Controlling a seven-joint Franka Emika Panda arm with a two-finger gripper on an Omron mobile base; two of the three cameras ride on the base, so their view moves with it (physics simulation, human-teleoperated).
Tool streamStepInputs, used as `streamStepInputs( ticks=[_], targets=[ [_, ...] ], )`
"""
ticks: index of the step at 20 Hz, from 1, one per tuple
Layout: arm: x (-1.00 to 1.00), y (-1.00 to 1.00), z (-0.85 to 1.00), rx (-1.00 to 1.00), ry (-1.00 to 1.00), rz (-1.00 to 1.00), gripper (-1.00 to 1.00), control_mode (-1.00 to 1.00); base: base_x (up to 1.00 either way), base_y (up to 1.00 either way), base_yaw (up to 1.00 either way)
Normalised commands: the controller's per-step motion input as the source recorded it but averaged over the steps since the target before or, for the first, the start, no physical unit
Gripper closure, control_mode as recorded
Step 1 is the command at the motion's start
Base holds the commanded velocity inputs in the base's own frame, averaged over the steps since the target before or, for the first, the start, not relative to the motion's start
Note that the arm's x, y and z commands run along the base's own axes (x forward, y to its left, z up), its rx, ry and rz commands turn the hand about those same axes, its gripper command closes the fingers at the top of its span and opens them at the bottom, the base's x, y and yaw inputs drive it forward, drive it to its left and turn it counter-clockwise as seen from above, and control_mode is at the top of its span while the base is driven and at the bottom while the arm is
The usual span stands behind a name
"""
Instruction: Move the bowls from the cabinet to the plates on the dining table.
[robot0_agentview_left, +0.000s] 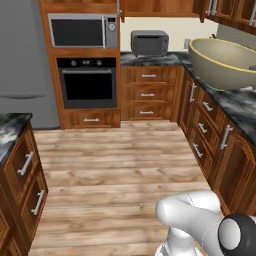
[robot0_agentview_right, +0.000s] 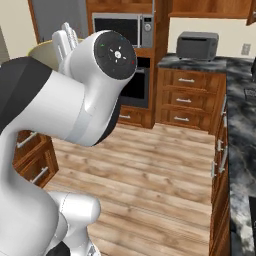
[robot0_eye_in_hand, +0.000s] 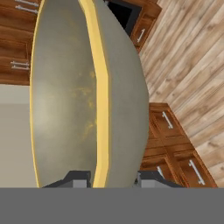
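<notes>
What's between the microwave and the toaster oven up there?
In the left base view, between the microwave and the toaster oven there is a wooden cabinet post and bare pale wall.

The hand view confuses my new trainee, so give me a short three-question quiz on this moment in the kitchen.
1. True or false: the grey-olive round bowl with the pale yellow rim stands on a plate.
2. In the hand view, how do the gripper's fingers sit on the bowl? A) one inside and one outside the rim; B) both under the foot; C) well away from it.
3. In the left base view, which small appliance sits on the far marbled counter right of the built-in microwave?

Key
1. False: it is held up in the gripper.
2. A.
3. The grey toaster oven.
</notes>
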Motion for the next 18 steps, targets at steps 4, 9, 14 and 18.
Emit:
streamStepInputs(
  ticks=[4,9,14,18],
  targets=[
    [0.00,0.00,0.00,0.00,0.00,0.00,1.00,1.00,0.00,0.03,0.25],
    [0.00,0.00,0.00,0.00,0.00,0.00,1.00,1.00,0.00,0.00,0.25],
    [0.00,0.00,0.00,0.00,0.00,0.00,1.00,1.00,0.00,0.00,0.25],
    [0.00,0.00,0.00,0.00,0.00,0.00,1.00,1.00,0.00,0.00,0.25]
  ],
)
